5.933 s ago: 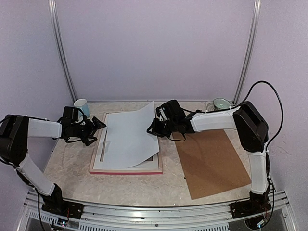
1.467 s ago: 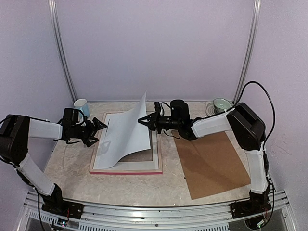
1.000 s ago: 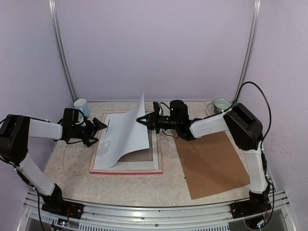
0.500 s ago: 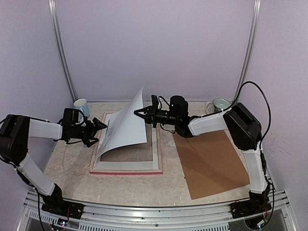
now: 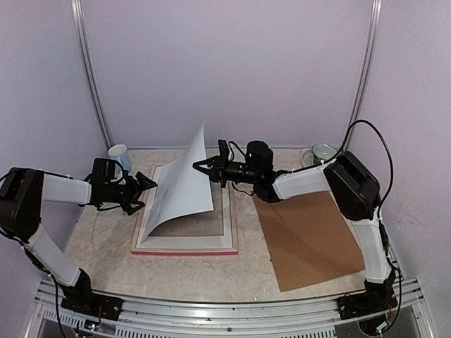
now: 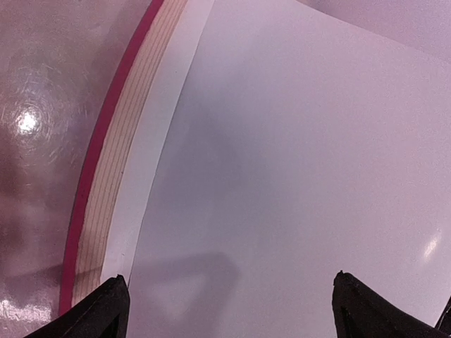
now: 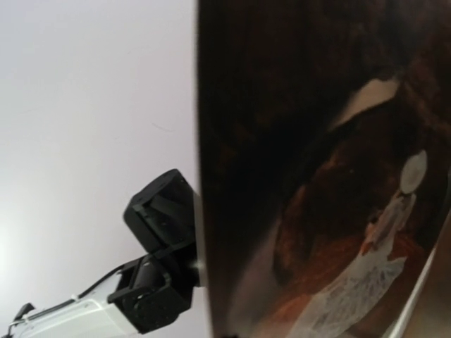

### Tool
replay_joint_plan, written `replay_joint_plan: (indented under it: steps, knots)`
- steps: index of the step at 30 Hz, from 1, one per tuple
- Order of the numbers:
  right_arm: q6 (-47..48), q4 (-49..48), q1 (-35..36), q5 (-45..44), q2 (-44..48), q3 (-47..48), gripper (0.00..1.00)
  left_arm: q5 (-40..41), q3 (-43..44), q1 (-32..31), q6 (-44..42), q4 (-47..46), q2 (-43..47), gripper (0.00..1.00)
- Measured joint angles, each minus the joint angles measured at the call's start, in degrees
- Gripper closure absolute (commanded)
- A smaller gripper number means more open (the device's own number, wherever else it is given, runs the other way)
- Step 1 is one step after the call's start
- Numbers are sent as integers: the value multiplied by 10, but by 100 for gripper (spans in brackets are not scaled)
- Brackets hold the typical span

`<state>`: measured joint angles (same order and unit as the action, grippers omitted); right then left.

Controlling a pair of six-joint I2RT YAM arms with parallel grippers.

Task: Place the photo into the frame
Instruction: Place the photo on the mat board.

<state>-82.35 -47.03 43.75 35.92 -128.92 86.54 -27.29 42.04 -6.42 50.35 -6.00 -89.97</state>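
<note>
**Containers**
- The frame lies flat on the worktop, pale wood side up, with its pink edge toward the arm bases.
- Its opening shows a dull grey-brown surface. We cannot tell whether this is glazing or the worktop beneath.
- In the left wrist view a white strip runs just inside the left rail.
- The photo is only partly in the frame. Its left edge is down along the left rail and the rest curls steeply upward, with the plain white back facing left.
- The right wrist view is very close. The dark reddish-brown print with its pale figure fills the right half.
- A pale blue cup stands upright at the back left. We cannot see what is in it.
- A pale green bowl sits at the back right. We cannot tell its contents either.
- A brown backing board lies flat just beside the frame's right rail, not touching it.

**Arms**
- The right arm reaches leftward across the far end of the board, with the forearm low and nearly level.
- The right tool sits at the photo's raised right edge with a finger on either side, pinching the paper.
- The left arm is bent at the elbow, its forearm pointing right.
- The left tool hangs low just outside the frame's left rail, fingers spread wide and holding nothing.
- In the left wrist view the two tips sit at the bottom corners, with the photo's white back between them.
</note>
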Motion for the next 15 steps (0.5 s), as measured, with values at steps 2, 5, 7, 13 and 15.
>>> replay_joint_plan:
  steps: [2,5,7,13,15]
  knots:
    - [-7,-15,0,2,-4,1,100,0,0,0,0,0,0,1]
    - [-17,-36,0,3,-14,5,100,-2,0,0,2,0,0,1]
    - [-23,-47,0,4,-21,11,100,-3,0,0,2,0,0,1]
    - [-44,-95,0,5,-31,16,100,-4,0,0,4,0,0,1]
    - [-50,-111,0,7,-34,19,100,-3,-1,0,5,-1,1,1]
